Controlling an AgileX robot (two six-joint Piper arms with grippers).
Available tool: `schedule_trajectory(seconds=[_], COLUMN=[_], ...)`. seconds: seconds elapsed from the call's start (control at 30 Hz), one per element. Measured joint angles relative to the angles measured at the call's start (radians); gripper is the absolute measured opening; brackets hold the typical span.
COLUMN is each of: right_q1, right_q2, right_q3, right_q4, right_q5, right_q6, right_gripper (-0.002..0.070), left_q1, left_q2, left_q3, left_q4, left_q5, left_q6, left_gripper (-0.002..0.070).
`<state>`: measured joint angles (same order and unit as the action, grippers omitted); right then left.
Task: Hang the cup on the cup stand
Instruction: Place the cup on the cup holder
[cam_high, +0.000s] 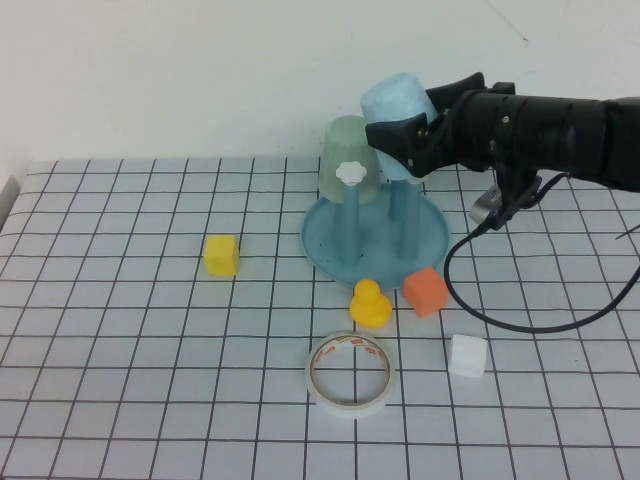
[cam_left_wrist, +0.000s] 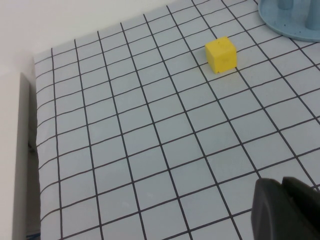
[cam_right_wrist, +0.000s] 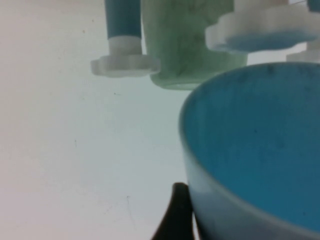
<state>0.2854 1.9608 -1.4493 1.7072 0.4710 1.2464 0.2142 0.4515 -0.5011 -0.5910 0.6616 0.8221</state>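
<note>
The right arm's black claw (cam_high: 405, 143) was open around a light sky-blue tapered plastic cup (cam_high: 397, 105), which was tilted and mouth-down above the far right side of the blue dish-based cup stand (cam_high: 335, 250), over one of its upright blue pegs (cam_high: 408, 215). A pale green cup of like size (cam_high: 347, 158) sat inverted on a neighbouring peg just to the left, the two cups nearly touching, and a white flower-shaped cap (cam_high: 351, 172) showed in front of the green cup. The right wrist view looked into the sky-blue cup's open mouth (cam_right_wrist: 260, 145), with white-capped pegs (cam_right_wrist: 125, 60) and the green cup (cam_right_wrist: 187, 42) close beyond its rim. On the white, black-gridded table (cam_high: 120, 330), a yellow cube (cam_high: 221, 254) lay well left of the stand; a yellow toy duck (cam_high: 369, 303) and an orange cube (cam_high: 426, 291) sat just in front of the stand's base, with a roll of tape (cam_high: 349, 373) and a white cube (cam_high: 467, 355) nearer the camera. The left claw (cam_left_wrist: 287, 210) hung over bare table on the left; it was shut and empty.
</note>
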Motion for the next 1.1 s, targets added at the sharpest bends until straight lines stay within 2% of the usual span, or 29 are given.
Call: schedule_trajectory(seconds=[0.7, 0.9, 1.0, 1.1], right_q1=[0.000, 0.000, -0.007, -0.018], right_q2=[0.024, 0.024, 0.024, 0.024], right_q3=[0.000, 0.000, 0.000, 0.000], right_q4=[0.000, 0.000, 0.000, 0.000], right_q5=[0.000, 0.000, 0.003, 0.003], right_q6=[-0.004, -0.068, -0.109, -0.181], right_gripper=[0.0627, 0.0627, 0.0672, 0.0685], left_q1=[0.000, 0.000, 0.000, 0.000], left_q2=[0.000, 0.000, 0.000, 0.000], left_q3=[0.000, 0.000, 0.000, 0.000], left_q4=[0.000, 0.000, 0.000, 0.002], left_q5=[0.000, 0.000, 0.000, 0.000], left_q6=[0.000, 0.000, 0.000, 0.000], left_gripper=[-0.0001, -0.0001, -0.0001, -0.0001])
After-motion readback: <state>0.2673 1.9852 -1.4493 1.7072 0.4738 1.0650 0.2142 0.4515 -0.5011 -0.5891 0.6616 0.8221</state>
